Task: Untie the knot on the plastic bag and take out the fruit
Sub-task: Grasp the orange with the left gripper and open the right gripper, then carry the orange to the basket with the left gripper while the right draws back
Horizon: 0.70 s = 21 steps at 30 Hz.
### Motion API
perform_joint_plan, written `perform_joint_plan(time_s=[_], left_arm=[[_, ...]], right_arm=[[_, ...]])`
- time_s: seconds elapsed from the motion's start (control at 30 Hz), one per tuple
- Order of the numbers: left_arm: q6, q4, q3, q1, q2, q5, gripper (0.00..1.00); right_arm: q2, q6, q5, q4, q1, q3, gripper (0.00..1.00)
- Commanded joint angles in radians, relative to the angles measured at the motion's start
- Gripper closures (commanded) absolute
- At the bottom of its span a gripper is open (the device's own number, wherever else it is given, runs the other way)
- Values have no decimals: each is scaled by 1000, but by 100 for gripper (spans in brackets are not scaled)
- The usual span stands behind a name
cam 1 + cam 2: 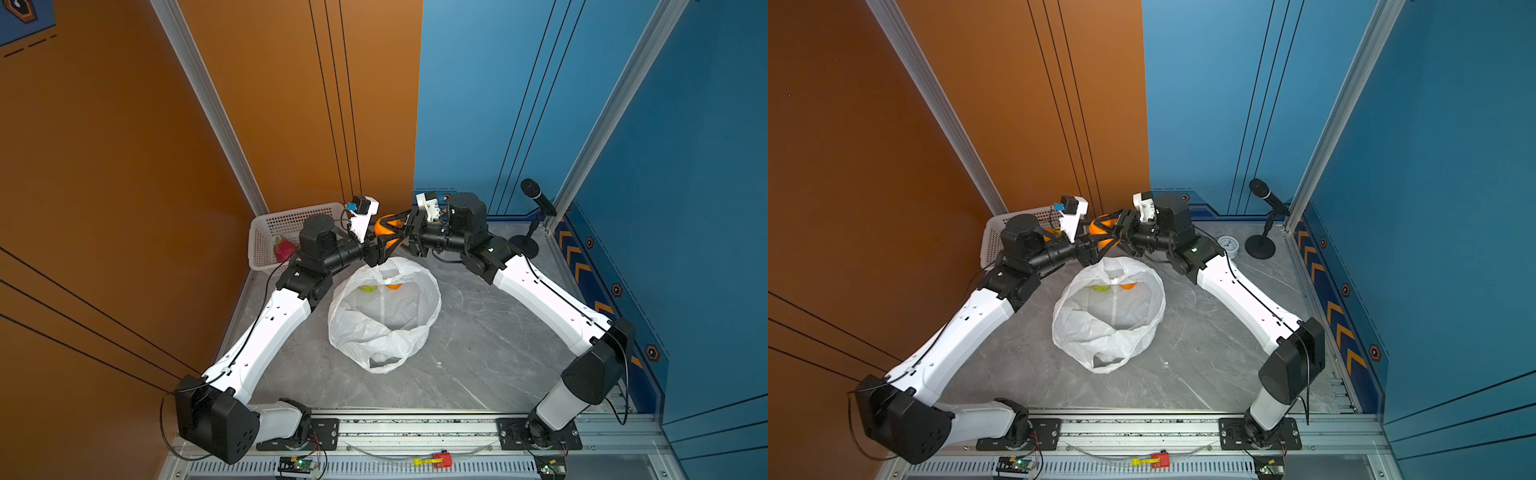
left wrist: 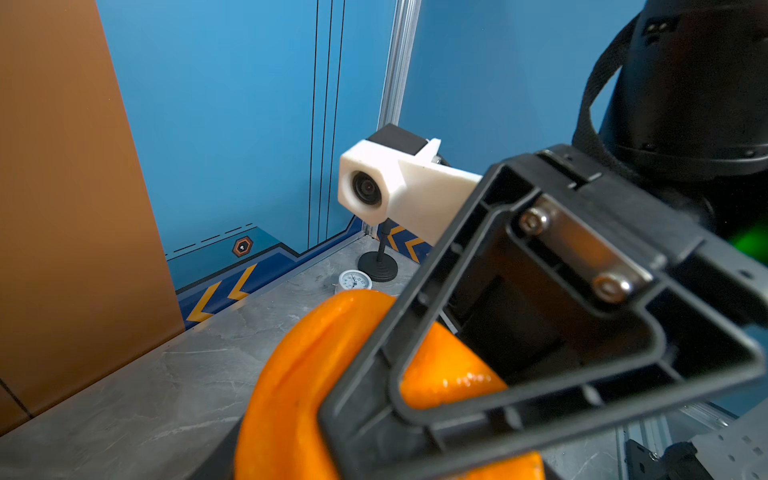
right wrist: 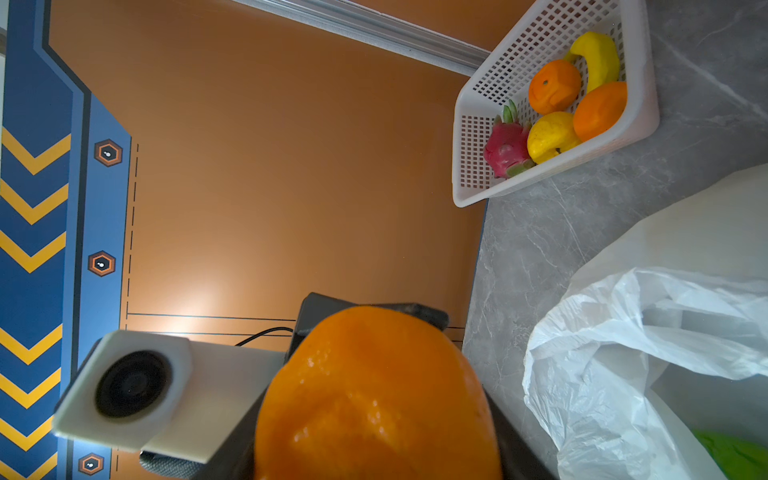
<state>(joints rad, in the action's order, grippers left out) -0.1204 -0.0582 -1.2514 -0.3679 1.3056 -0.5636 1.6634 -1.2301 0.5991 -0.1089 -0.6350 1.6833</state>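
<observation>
Both top views: the orange (image 1: 384, 229) hangs over the bench (image 1: 478, 353) just above frame centre, where the two arms meet. The right gripper (image 1: 390, 232) reaches in from the right and pinches it, a black finger on either side. The left gripper (image 1: 376, 254) sits close against it from lower left; jaws spread or pressed on, cannot tell. The plastic bag (image 1: 361, 332) lies at frame centre just below, mouth gaping, no knot showing, so judged untied. A green fruit (image 1: 368, 288) and another orange-coloured one lie against its far inner wall. The basket (image 1: 266, 232) stands mid-left by the orange wall, dragon fruit (image 1: 284, 248) inside. Left wrist view: the orange (image 2: 307, 374) fills the foreground, glossy, with a moulded groove; a black open-frame finger (image 2: 399, 328) of the right gripper lies across it. The left jaws barely show. Right wrist view: the orange (image 3: 374, 395) close up, a dark finger (image 3: 332, 307) of the left gripper just behind it, seemingly touching. The plastic bag (image 3: 623, 353) lies beside, thin and crinkled; the basket (image 3: 469, 158) beyond holds more fruit and a banana (image 3: 598, 58). Judgement: the orange looks light, firm, smooth and round, apt to squirt from a shallow pinch; take it across its widest middle. The bag is limp, near weightless, likely to lift with whatever is pulled out; hold its rim or a handle loop.
</observation>
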Motion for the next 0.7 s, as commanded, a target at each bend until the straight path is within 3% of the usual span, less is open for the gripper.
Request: perform_joint_plan(time_s=[0.0, 0.2, 0.47, 0.67], left_arm=[[2, 53, -50, 24, 21, 108, 44], [-45, 80, -103, 97, 67, 160, 46], [-206, 210, -220, 249, 195, 305, 49], [-410, 320, -334, 359, 367, 324, 49]], right_arm=[[-4, 6, -13, 38, 24, 37, 37], [-45, 149, -121, 37, 53, 16, 17], [-103, 458, -266, 165, 62, -83, 7], [-40, 621, -246, 120, 75, -17, 5]])
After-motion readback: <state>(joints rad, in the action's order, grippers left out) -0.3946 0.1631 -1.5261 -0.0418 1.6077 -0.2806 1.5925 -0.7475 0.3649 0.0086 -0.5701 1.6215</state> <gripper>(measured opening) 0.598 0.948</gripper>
